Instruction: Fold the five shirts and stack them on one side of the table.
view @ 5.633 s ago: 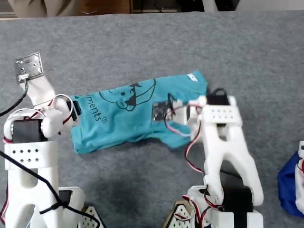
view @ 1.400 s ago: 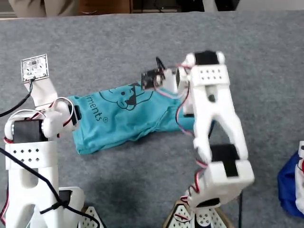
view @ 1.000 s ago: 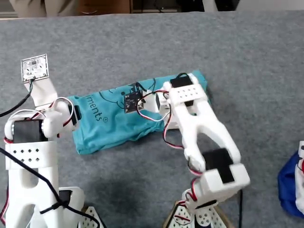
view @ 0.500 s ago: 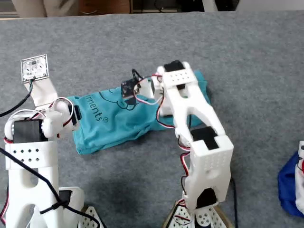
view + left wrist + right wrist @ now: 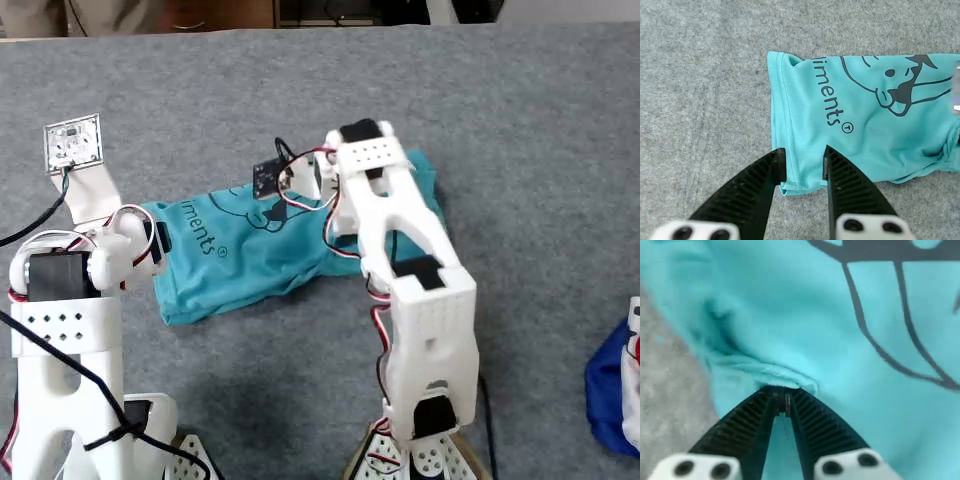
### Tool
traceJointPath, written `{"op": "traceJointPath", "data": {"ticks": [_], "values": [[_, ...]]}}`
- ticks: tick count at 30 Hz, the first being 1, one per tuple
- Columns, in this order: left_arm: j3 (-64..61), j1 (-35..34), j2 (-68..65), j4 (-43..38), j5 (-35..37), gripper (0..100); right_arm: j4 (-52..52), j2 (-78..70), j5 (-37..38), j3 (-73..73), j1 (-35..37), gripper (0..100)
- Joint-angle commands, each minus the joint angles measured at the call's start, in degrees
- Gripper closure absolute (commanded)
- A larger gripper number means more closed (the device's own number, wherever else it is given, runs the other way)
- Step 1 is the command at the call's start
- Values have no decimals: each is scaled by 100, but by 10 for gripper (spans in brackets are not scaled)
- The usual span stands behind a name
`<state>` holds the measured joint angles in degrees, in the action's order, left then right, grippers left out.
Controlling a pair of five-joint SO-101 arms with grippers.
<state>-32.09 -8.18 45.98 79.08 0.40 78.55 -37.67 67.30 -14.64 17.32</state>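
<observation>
A teal shirt [image 5: 245, 245] with a dark cartoon print lies partly folded in the middle of the grey table [image 5: 520, 100]. In the left wrist view my left gripper [image 5: 802, 167] hangs open over the teal shirt's [image 5: 865, 130] near corner, one finger on either side of the hem. My right arm [image 5: 400, 250] stretches across the shirt's right half. My right gripper [image 5: 783, 402] is shut on a raised fold of the teal shirt [image 5: 840, 315], with fabric bunched at its tips.
A blue and white garment [image 5: 612, 390] lies bunched at the table's right edge. The left arm's base [image 5: 60, 340] stands at the front left. Bare grey table lies behind the shirt and at its right.
The right arm swung left and away across the shirt, dragging teal fabric with it. The sleeve that stuck out at the front right is now folded in. The left arm stayed put.
</observation>
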Motion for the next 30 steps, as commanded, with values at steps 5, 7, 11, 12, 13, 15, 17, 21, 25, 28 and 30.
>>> {"op": "traceJointPath", "data": {"ticks": [5,7,11,12,13,15,17,21,25,28,30], "values": [[18,-9,66,9,-26,864,378,-382,-308,-743,40,993],[18,-9,66,9,-35,864,695,-347,-158,-866,40,993],[-97,-9,57,-35,-35,861,1354,-48,-158,-1244,22,993],[-132,-26,48,-44,-44,860,1547,75,-158,-1376,13,993],[-158,-35,13,-88,-44,860,1758,215,-149,-1499,4,993],[-185,-44,-145,-141,-9,856,2075,532,-167,-1745,-4,993],[-185,-44,-488,-123,88,828,2312,875,-176,-1930,-48,993],[53,-237,-1552,-114,167,820,2356,1710,-413,-1956,-136,993],[545,-510,-2703,-105,53,807,2365,2484,-554,-1701,-312,993],[932,-492,-3433,-105,-123,805,2365,2897,-633,-1376,-514,993],[1160,-475,-3864,-114,-123,805,2356,3134,-624,-1138,-673,993]]}}
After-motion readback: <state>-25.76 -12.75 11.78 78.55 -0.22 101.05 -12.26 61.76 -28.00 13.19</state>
